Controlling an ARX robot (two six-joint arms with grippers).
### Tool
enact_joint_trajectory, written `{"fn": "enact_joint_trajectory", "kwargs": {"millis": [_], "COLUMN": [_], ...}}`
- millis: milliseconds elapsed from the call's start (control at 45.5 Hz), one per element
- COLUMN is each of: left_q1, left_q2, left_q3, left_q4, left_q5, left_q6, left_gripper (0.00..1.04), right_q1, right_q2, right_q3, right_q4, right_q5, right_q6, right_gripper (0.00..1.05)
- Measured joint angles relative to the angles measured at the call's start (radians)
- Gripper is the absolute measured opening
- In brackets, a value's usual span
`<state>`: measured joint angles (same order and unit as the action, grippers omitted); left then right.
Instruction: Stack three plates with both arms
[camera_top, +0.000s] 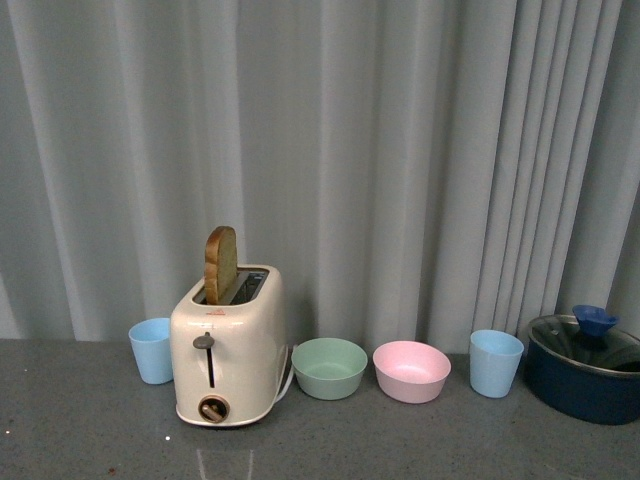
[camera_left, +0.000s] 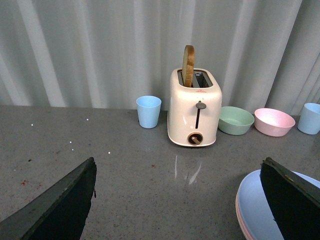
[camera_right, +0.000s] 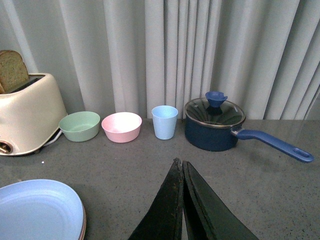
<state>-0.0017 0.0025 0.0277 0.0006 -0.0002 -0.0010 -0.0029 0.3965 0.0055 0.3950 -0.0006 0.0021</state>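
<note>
Curtains (camera_top: 400, 150) in pale grey folds fill the back of every view, above a speckled grey counter (camera_top: 90, 440). Next in size comes the cream toaster (camera_top: 228, 345), a slice of bread (camera_top: 221, 264) standing in one slot, then the dark blue saucepan (camera_right: 215, 127) with its glass lid and long handle. The plates (camera_right: 40, 212) lie near the robot, out of the front view: the right wrist view shows the light blue one on top with a thin pink and beige edge beneath it, and the left wrist view shows the same blue-over-pink rim. Judging by those layered edges, the stack looks already built, so the step in hand is probably the finish, with both arms clear of the pile. Whether all three plates sit squarely cannot be told, since only part of the stack shows. The left gripper (camera_left: 180, 200) stands wide apart and holds nothing, one finger near the stack's rim. The right gripper (camera_right: 182, 200) is pressed closed on itself, empty. Any next move would call only for checking alignment and keeping clear of the rim. Smallest are the green bowl (camera_top: 329, 368), the pink bowl (camera_top: 411, 371) and two light blue cups (camera_top: 496, 363).
</note>
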Motion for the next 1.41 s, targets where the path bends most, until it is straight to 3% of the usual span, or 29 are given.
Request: {"fn": "enact_joint_trajectory", "kwargs": {"millis": [593, 681, 923, 967, 1120, 1252, 1406], "left_q1": [0.000, 0.000, 0.000, 0.000, 0.000, 0.000, 0.000], "left_q2": [0.000, 0.000, 0.000, -0.001, -0.001, -0.001, -0.001], "left_q3": [0.000, 0.000, 0.000, 0.000, 0.000, 0.000, 0.000], "left_q4": [0.000, 0.000, 0.000, 0.000, 0.000, 0.000, 0.000], "left_q5": [0.000, 0.000, 0.000, 0.000, 0.000, 0.000, 0.000], "left_q6": [0.000, 0.000, 0.000, 0.000, 0.000, 0.000, 0.000], "left_gripper": [0.98, 0.98, 0.98, 0.98, 0.98, 0.98, 0.98], "right_q1": [0.000, 0.000, 0.000, 0.000, 0.000, 0.000, 0.000], "right_q2": [-0.228, -0.361, -0.391, -0.392, -0.392, -0.392, -0.392], "right_q3": [0.000, 0.001, 0.001, 0.001, 0.001, 0.001, 0.001], "right_q4": [-0.224, -0.386, -0.394, -0.394, -0.394, -0.394, -0.394], "right_q5": [0.000, 0.000, -0.001, -0.001, 0.000, -0.001, -0.001], "right_q6": [0.000, 0.000, 0.000, -0.002, -0.002, -0.002, -0.002], "right_gripper": [0.03, 0.03, 0.03, 0.08, 0.44, 0.63, 0.95]}}
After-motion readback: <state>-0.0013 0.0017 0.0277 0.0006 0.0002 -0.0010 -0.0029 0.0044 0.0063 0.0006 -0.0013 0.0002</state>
